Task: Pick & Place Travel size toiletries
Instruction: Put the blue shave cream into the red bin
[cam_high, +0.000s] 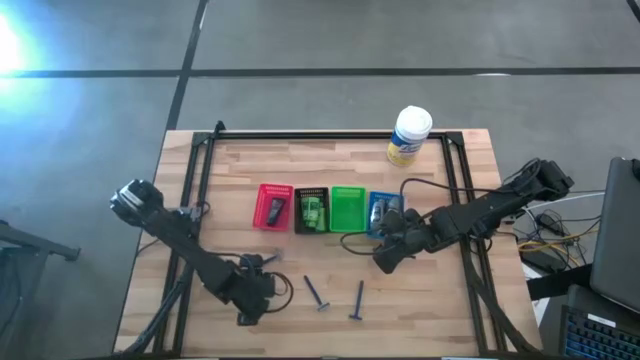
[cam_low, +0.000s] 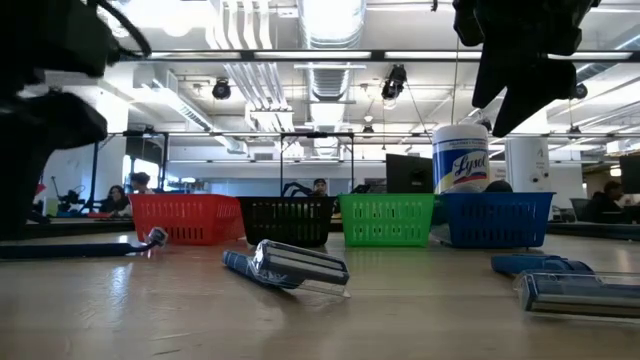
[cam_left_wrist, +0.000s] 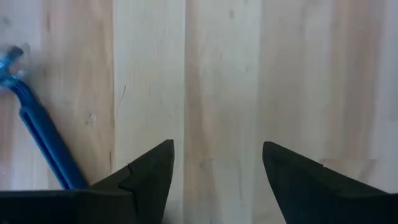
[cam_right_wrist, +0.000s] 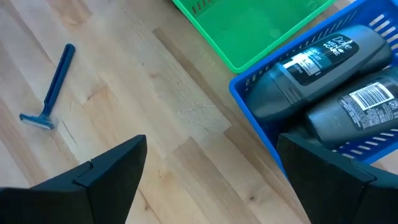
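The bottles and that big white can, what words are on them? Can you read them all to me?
"Lysol": white canister, on its label.
"Dove MEN+CARE": grey bottle in the blue tray.
The second grey bottle shows a barcode; its digits and small print are too small to read.
Nothing readable on the razors or the other trays.

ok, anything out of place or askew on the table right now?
Mostly tidy. Two blue razors lie loose on the bare wood in front of the row of trays, pointing different ways. A third lies beside the left gripper, whose fingers are open and empty. The right gripper is open by the blue tray.
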